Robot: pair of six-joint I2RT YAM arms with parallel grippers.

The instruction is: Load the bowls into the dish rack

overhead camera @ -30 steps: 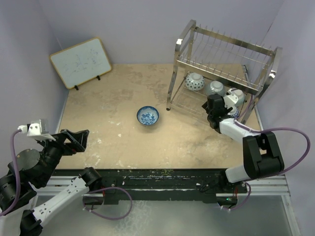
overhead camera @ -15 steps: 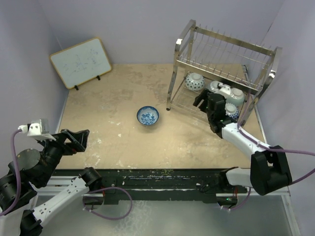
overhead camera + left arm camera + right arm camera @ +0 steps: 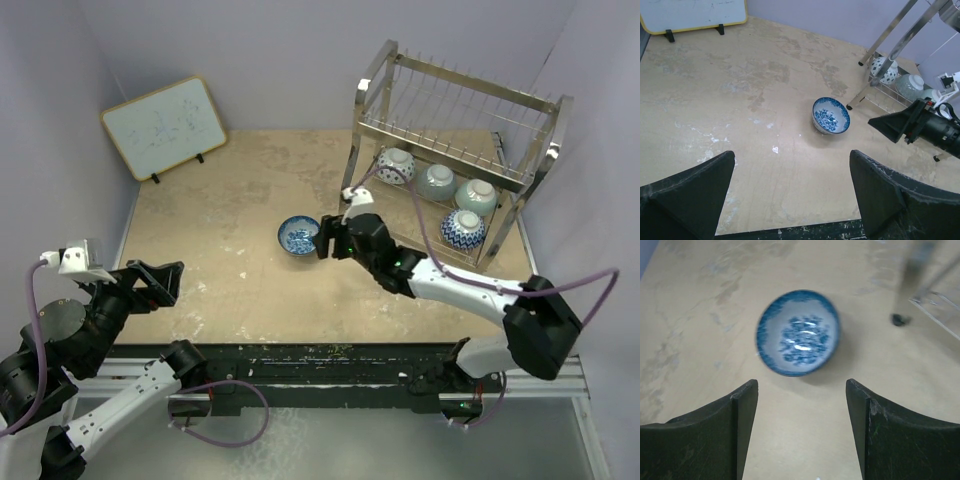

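R gripper: jaws wide apart, nothing btwn them, nothing held. It hangs low over the mid worktop, pointing left at the blue-white bowl. That bowl stands upright, mouth up, approx at the centre of the worktop, well clear of every edge. From the top view the fingertips are just beside its right rim. L wrist view shows a slim gap btwn tip and bowl, so near but not touching. In the R wrist view the bowl sits just beyond the two fingertips, lined up w/ the gap btwn them, a bit blurred.

Dish rack stands at the far right corner of the worktop. Its lower tier holds four bowls: rear patterned bowl nearest the rack's left leg, middle pale bowl, right pale bowl, and front patterned bowl closest to the near side. Upper tier: only prongs seen.

L gripper: jaws also wide, empty, over the near left corner, well apart from the loose bowl.

Whiteboard leans at the far left corner.
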